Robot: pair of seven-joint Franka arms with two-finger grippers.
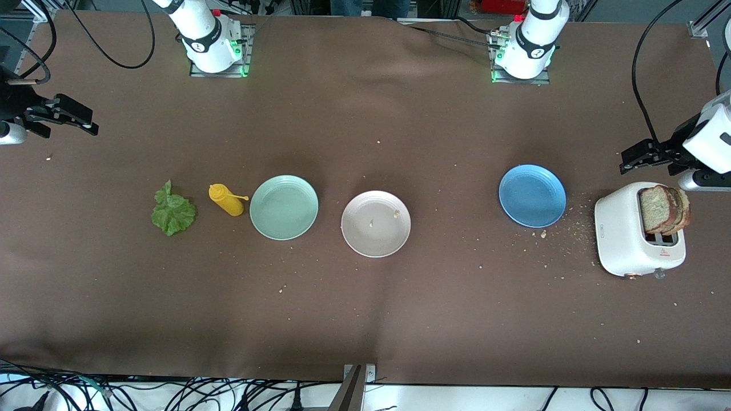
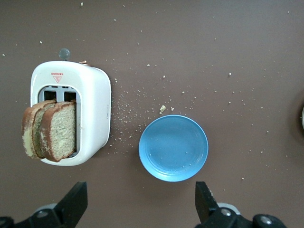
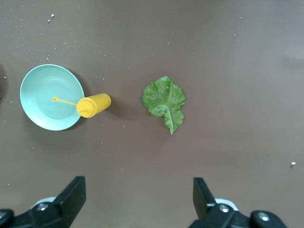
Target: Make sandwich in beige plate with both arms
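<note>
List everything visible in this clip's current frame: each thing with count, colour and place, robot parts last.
beige plate: one, pale pinkish-beige, mid-table, a few crumbs on it.
mint-green plate: one, beside the beige plate, toward the right arm's end.
mustard bottle: one, yellow, standing beside the mint-green plate.
lettuce leaf: one, green, beside the bottle.
blue plate: one, toward the left arm's end.
toaster: one, white, beside the blue plate.
toast slices: two, brown, standing in the toaster.
left gripper: black, open, above the table by the toaster.
right gripper: black, open, above the right arm's end of the table.
</note>
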